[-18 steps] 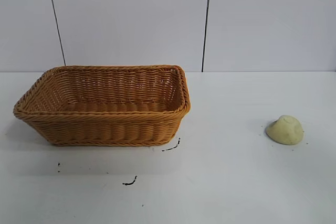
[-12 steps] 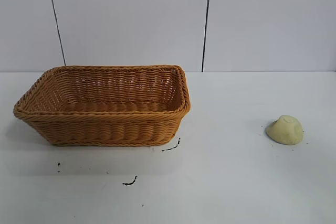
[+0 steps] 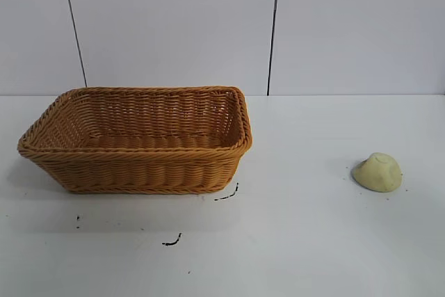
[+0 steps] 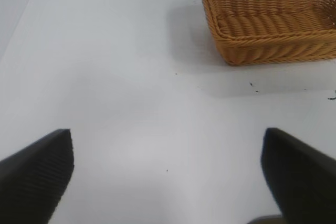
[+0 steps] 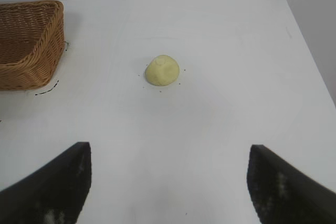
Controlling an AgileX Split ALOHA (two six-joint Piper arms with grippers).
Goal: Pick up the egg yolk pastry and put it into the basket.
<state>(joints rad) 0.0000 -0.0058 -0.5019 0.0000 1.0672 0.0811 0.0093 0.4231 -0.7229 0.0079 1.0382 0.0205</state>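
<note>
The egg yolk pastry [image 3: 377,172], a small pale yellow dome, lies on the white table at the right; it also shows in the right wrist view [image 5: 161,70]. The orange-brown wicker basket [image 3: 139,168] stands at the left and is empty; part of it shows in the left wrist view [image 4: 252,51] and in the right wrist view [image 5: 37,56]. Neither arm shows in the exterior view. My right gripper [image 5: 169,182] is open and empty, some way short of the pastry. My left gripper [image 4: 168,177] is open and empty over bare table, apart from the basket.
Small black marks [image 3: 172,241] dot the table in front of the basket. A white wall with dark seams [image 3: 273,29] runs behind the table. The table's right edge meets a wall [image 5: 310,30].
</note>
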